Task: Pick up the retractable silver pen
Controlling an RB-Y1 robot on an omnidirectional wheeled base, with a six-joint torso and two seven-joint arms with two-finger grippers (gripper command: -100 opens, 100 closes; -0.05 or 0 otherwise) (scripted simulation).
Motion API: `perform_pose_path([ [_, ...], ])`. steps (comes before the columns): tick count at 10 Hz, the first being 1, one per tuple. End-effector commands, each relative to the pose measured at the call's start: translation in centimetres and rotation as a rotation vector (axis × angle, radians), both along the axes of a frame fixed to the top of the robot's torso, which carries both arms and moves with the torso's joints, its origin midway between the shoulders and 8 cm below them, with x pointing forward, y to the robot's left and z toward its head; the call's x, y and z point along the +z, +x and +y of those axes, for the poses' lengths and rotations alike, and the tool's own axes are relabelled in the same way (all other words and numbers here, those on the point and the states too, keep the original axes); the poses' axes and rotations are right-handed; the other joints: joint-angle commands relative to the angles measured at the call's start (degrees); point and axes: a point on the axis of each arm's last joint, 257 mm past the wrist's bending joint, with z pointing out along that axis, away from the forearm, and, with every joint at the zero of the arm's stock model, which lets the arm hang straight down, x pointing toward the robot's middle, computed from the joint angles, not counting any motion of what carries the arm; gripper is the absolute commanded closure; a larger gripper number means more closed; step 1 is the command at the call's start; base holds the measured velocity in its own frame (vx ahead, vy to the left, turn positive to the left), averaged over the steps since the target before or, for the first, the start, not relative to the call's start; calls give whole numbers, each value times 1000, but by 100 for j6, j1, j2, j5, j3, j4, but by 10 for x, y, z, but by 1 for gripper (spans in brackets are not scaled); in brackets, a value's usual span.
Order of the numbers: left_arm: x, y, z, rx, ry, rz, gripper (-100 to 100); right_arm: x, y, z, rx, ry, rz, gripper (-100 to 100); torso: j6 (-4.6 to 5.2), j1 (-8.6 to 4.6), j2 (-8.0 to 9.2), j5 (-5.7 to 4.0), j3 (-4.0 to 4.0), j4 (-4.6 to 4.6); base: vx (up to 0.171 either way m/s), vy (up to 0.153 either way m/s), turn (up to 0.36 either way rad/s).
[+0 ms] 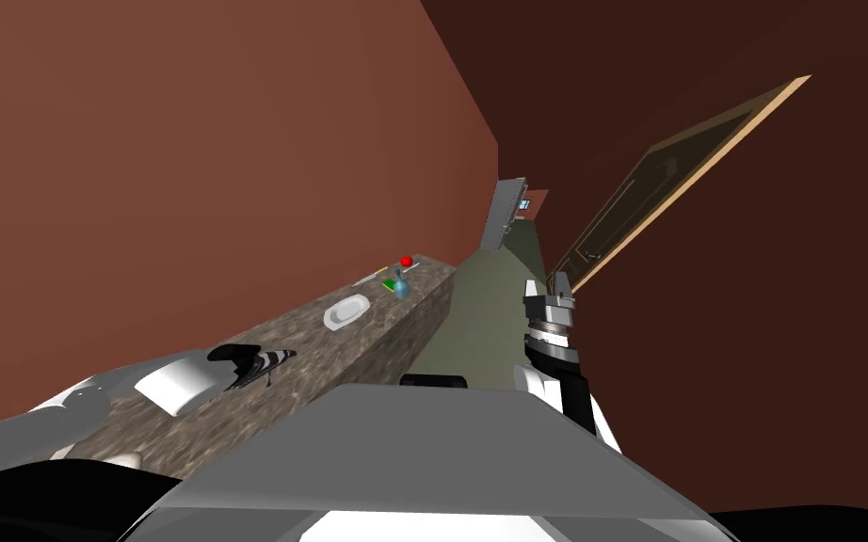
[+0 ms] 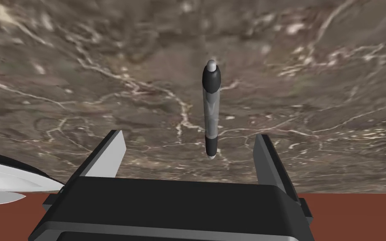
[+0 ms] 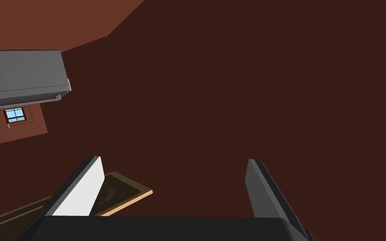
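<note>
- The left gripper [image 2: 190, 136] hangs over a brown stone-patterned counter [image 2: 83, 83], on the robot's left side. Its two fingers stand wide apart and hold nothing.
- The pen [image 2: 211, 108] lies flat on this counter, right in front of the open gap. It has a silver barrel with a black part at each end and a pale tip at the far end. Its length points away from the gripper. The near end is in line with the space between the two fingers, closer to one finger than to the other. Neither finger touches it. I cannot tell how high the fingers are above the stone.
- The right gripper [image 3: 174, 160] is raised on the robot's right side, well apart from the counter. Its fingers are also spread wide, with nothing between them.
- Farther along the counter stands a white dish [image 1: 346, 311], alone in the middle part.
- Near the far end of the counter there is a small group: a blue bottle [image 1: 401, 287] with a green object [image 1: 389, 285] just beside it, and a red ball [image 1: 407, 261] behind them, near the red-brown wall [image 1: 234, 141].
- Beside the counter runs an olive-green floor [image 1: 489, 292], and at its far end stands a grey panel [image 1: 503, 215].
</note>
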Motion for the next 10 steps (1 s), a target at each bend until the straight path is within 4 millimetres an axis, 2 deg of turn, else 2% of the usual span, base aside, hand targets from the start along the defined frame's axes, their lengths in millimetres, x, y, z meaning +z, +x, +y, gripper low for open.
perform_pose_path([
  [1, -7, -6, 2, 25, -1, 1, -100, 0, 0, 0, 0, 0, 0, 0, 0, 0, 0, 0, 0, 0, -57, 41, -144],
  [2, -5, -3, 1, 15, -1, 0, -100, 0, 0, 0, 0, 0, 0, 0, 0, -4, -2, 0, -1, 0, -22, 15, -28],
  [3, -5, -3, 2, 17, 0, 0, 100, 0, 0, 0, 0, 0, 0, 0, -3, -13, -12, -3, -6, -2, 0, 0, 0],
  [7, -5, -3, 2, 19, 0, 0, 100, 0, 0, 0, 0, 0, 0, 0, 5, -21, -30, -2, -18, -8, -1, 1, 5],
  [8, -5, -3, 2, 19, 0, 0, 0, 0, 0, 0, 0, 0, 0, 0, 5, -21, -31, -2, -19, -9, 0, 0, 0],
  [9, 2, 2, -1, -5, 1, 0, 100, 0, 0, 0, 0, 0, 0, 0, 6, -21, -32, -2, -19, -9, 39, -35, 156],
  [10, 6, 5, -4, -20, 1, 1, 100, 0, 0, 0, 0, 0, 0, 0, -1, -35, -40, -6, -24, -11, 70, -56, 260],
])
